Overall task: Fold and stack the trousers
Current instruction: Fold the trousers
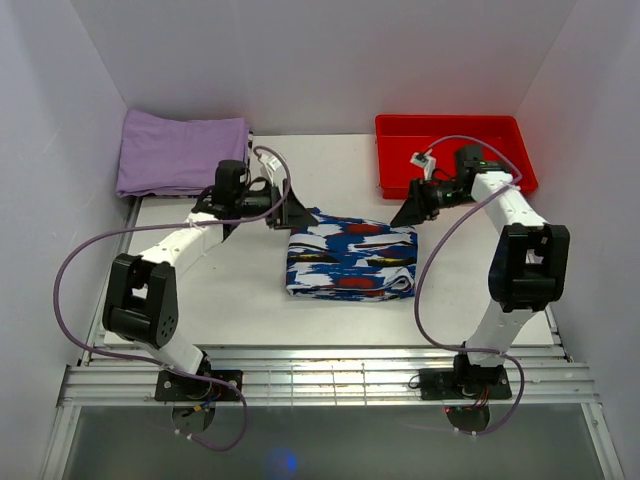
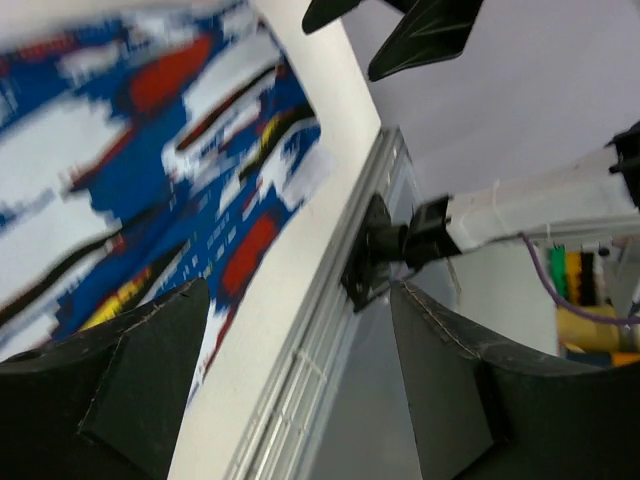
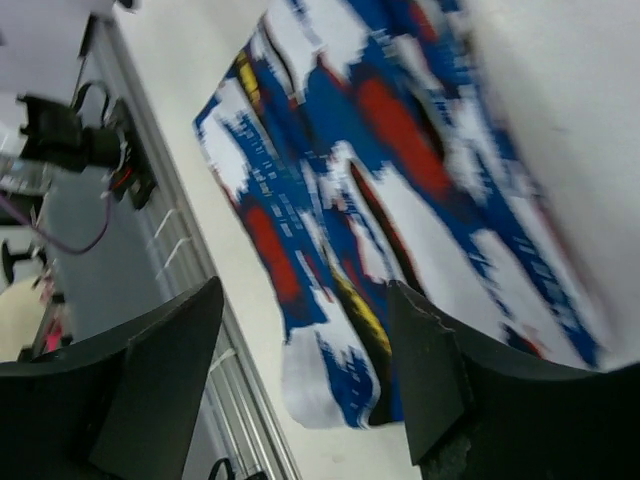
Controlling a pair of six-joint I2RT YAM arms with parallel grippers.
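Note:
The trousers (image 1: 350, 258), printed in blue, white, red and black, lie folded into a rectangle in the middle of the table. My left gripper (image 1: 295, 212) hovers just off the bundle's far left corner. My right gripper (image 1: 410, 212) hovers off its far right corner. In the left wrist view the trousers (image 2: 130, 170) fill the upper left, and the left gripper (image 2: 300, 370) stands open with nothing between its fingers (image 2: 130, 380). In the right wrist view the right gripper (image 3: 305, 370) is open too, above the trousers (image 3: 380, 180), whose folded edge shows below it.
A plain purple folded cloth (image 1: 180, 150) lies at the far left corner. A red tray (image 1: 455, 150) stands at the far right, behind the right arm. White walls close in the table on three sides. A slatted metal rail (image 1: 320, 380) runs along the near edge.

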